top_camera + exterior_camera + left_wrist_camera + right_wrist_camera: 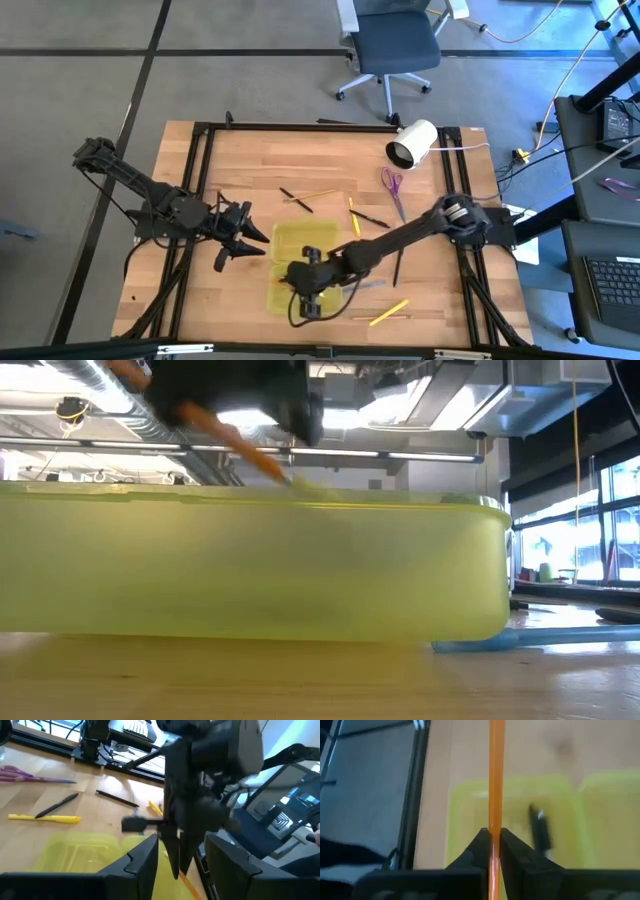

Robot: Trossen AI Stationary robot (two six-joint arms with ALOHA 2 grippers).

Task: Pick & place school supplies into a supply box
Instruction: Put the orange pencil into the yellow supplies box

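Pinched tight in my right gripper [491, 851], the orange pencil [495, 780] points lengthwise over the open supply box [515, 807] directly below, while my left gripper [240, 240] waits spread beside the box's left edge.

Even, soft overhead light leaves the worktop [250, 160] bright with faint shadows in the high view, while ceiling strip lights [420, 457] and windows at 3 o'clock glare in the low view, and the nearby pencil case [250, 570] and orange pencil [494, 780] are blurred.
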